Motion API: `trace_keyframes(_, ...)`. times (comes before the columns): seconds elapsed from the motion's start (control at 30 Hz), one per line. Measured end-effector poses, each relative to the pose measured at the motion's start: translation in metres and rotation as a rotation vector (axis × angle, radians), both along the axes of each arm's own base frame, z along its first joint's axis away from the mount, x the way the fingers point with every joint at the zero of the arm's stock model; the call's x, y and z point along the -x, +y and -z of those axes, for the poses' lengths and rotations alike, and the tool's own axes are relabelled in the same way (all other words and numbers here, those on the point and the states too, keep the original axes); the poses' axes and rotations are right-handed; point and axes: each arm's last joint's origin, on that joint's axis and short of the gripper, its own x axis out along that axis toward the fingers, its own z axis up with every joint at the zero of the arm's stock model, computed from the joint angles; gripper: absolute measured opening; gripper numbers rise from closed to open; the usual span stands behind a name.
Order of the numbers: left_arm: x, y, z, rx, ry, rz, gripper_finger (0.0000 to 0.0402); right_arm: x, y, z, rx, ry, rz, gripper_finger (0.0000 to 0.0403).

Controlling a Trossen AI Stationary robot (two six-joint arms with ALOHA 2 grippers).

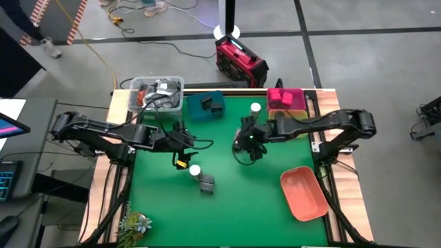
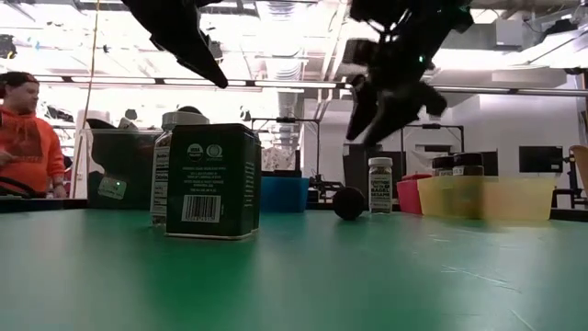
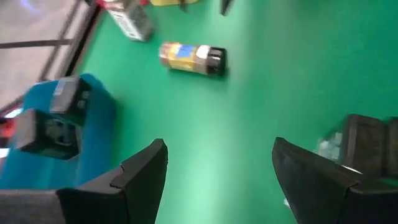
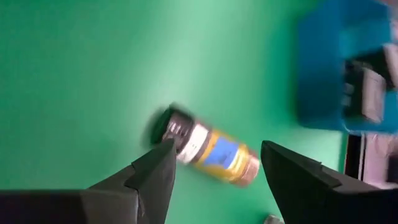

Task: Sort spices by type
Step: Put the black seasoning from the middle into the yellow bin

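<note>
A dark-lidded round jar with a yellow-and-blue label lies on its side on the green mat, also seen as the jar and lid-on. My right gripper hovers open above it, one finger to each side, touching nothing. My left gripper is open over bare mat. Near it a dark grey tin and a white-capped jar stand upright. Another white-capped jar stands by the yellow tray.
Along the far edge sit a clear tub of clutter, a teal tray holding dark tins, a pink tray with magenta boxes and a yellow tray with dark-lidded jars. A salmon tray lies near right. A person stands beyond.
</note>
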Motion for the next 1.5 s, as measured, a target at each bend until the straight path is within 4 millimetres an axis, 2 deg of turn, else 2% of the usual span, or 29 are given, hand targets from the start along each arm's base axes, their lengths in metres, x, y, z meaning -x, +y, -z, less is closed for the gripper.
trace_keyframes(0.13,0.006,-0.002,-0.004,-0.049,-0.007,-0.038,0.0277,-0.01,0.002,0.021,0.136,0.141,-0.19,0.0265)
trace_keyframes(0.27,0.02,-0.009,-0.019,-0.091,-0.081,-0.056,0.0276,-0.022,0.008,0.035,0.267,0.23,-0.27,0.0265)
trace_keyframes(0.37,0.031,-0.01,-0.029,-0.101,-0.134,-0.079,0.0276,-0.038,0.008,0.039,0.263,0.292,-0.283,0.0265)
trace_keyframes(0.5,0.043,-0.007,-0.036,-0.076,-0.167,-0.098,0.0276,-0.06,-0.002,0.039,0.228,0.36,-0.26,0.0265)
trace_keyframes(0.67,0.051,-0.005,-0.035,-0.061,-0.133,-0.115,0.0276,-0.075,-0.023,0.044,0.172,0.447,-0.278,0.0265)
trace_keyframes(0.8,0.054,-0.005,-0.032,-0.058,-0.093,-0.125,0.0276,-0.085,-0.03,0.045,0.194,0.472,-0.329,0.0265)
trace_keyframes(1.07,0.055,-0.005,-0.031,-0.049,-0.091,-0.133,0.0276,-0.096,-0.024,0.063,0.195,0.569,-0.419,0.0265)
trace_keyframes(1.27,0.055,-0.005,-0.031,-0.035,-0.098,-0.143,0.0276,-0.101,-0.02,0.056,0.205,0.564,-0.44,0.0265)
trace_keyframes(1.5,0.055,-0.005,-0.031,-0.029,-0.1,-0.148,0.0276,-0.102,-0.027,0.063,0.171,0.564,-0.435,0.0265)
